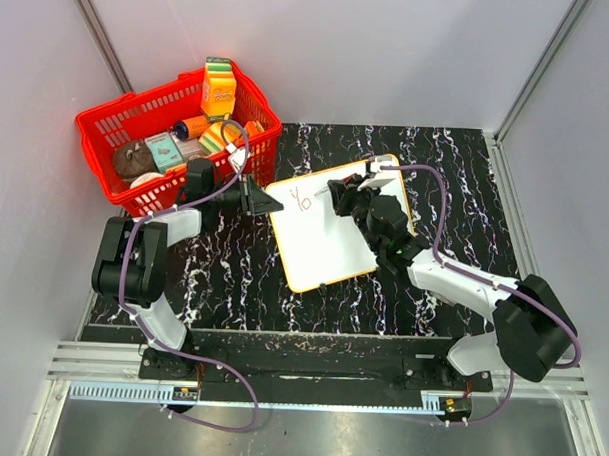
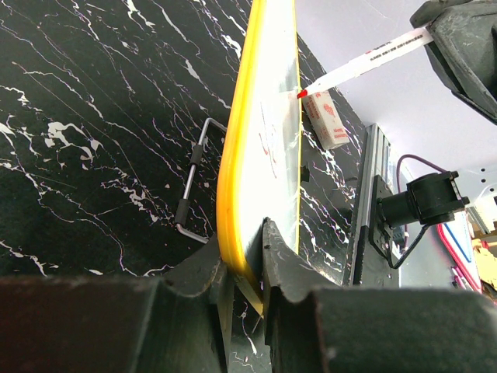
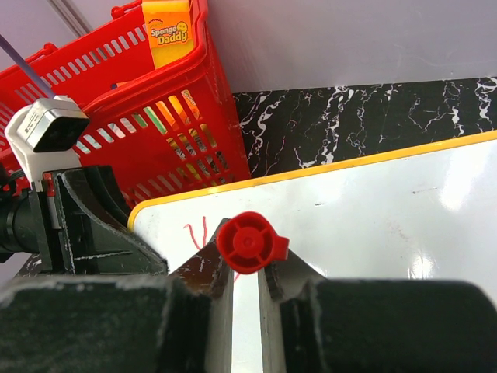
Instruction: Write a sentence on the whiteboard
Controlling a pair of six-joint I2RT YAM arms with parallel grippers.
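The whiteboard, white with a yellow rim, lies askew in the middle of the black marbled table. My left gripper is shut on its left corner; in the left wrist view the rim sits pinched between the fingers of that gripper. My right gripper is shut on a red marker, seen end-on between its fingers. The marker's tip is at the board's surface. The sentence is a few thin red strokes reading "Yo", partly hidden behind the marker in the right wrist view.
A red basket full of groceries, with an orange Sponge Daddy box, stands at the back left, close to the left arm. A wire leg shows under the board. A small white block lies beyond the board.
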